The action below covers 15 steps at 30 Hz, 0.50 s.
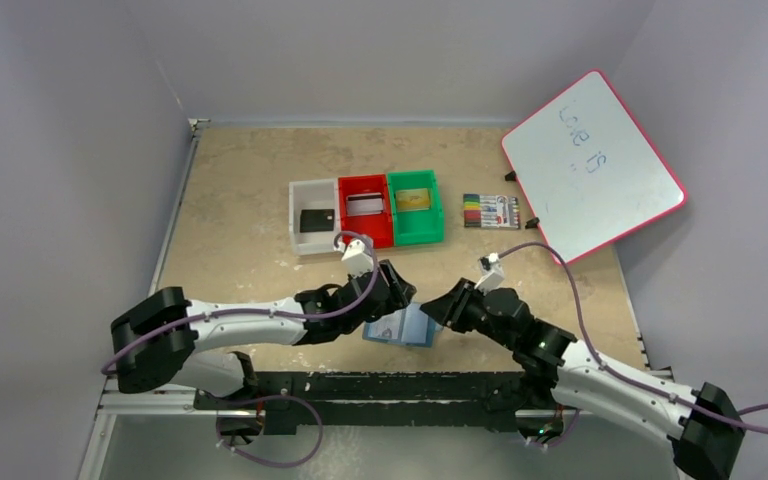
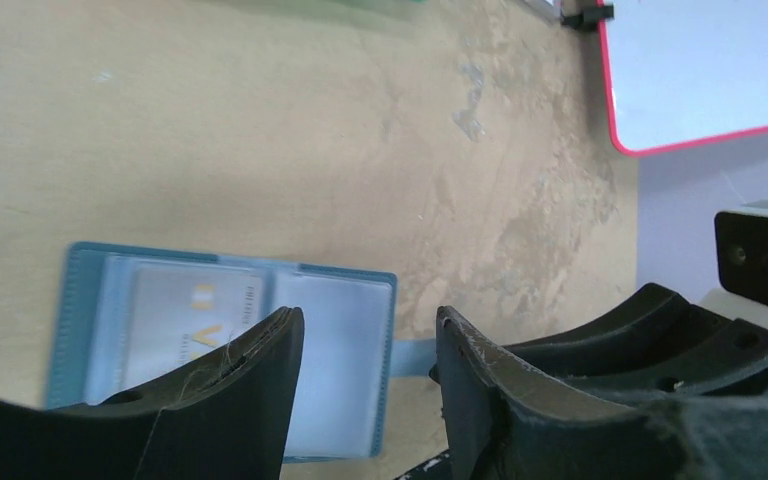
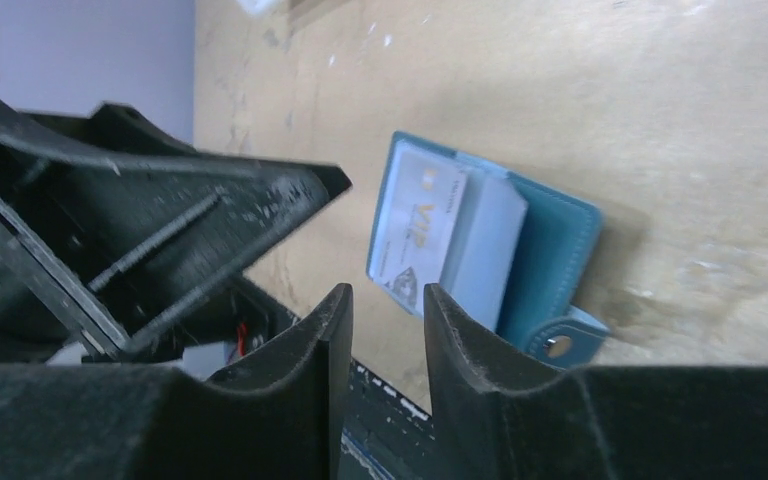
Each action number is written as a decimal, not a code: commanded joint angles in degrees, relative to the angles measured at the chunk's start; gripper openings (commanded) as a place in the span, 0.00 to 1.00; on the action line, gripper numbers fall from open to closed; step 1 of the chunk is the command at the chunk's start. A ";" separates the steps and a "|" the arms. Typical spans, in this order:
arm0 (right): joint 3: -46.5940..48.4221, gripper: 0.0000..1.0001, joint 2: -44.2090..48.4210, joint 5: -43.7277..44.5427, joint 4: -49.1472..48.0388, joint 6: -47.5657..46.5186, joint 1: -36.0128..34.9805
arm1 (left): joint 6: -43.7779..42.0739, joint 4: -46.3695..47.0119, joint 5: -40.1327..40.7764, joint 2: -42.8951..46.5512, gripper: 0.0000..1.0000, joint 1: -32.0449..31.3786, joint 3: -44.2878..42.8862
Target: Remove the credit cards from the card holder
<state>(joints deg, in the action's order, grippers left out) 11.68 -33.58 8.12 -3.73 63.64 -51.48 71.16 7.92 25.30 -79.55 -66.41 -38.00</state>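
I see the card holder (image 1: 402,327) lying open on the table (image 1: 240,200), at 6 o'clock from my left gripper (image 1: 398,296) and at 8 o'clock from my right gripper (image 1: 434,308). One pale card (image 3: 420,220) sits in its clear pocket. The left jaws stand about half apart and the right jaws only a little. Both hold nothing.

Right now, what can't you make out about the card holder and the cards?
- Top view: left gripper covers part of the card holder; its pockets are too small to read.
- Left wrist view: fingers hide the card holder's lower edge.
- Right wrist view: one card shows; any behind it are hidden.
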 commanded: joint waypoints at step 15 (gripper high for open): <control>10.82 0.34 -35.02 -11.56 -17.10 -7.28 -0.19 | -2.34 -11.03 6.11 6.26 0.52 -0.21 4.25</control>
<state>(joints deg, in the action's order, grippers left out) 19.99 -65.41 -3.25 -19.68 56.69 -51.48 70.72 -4.97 32.77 -72.49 -66.41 -33.85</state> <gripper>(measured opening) 0.340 0.521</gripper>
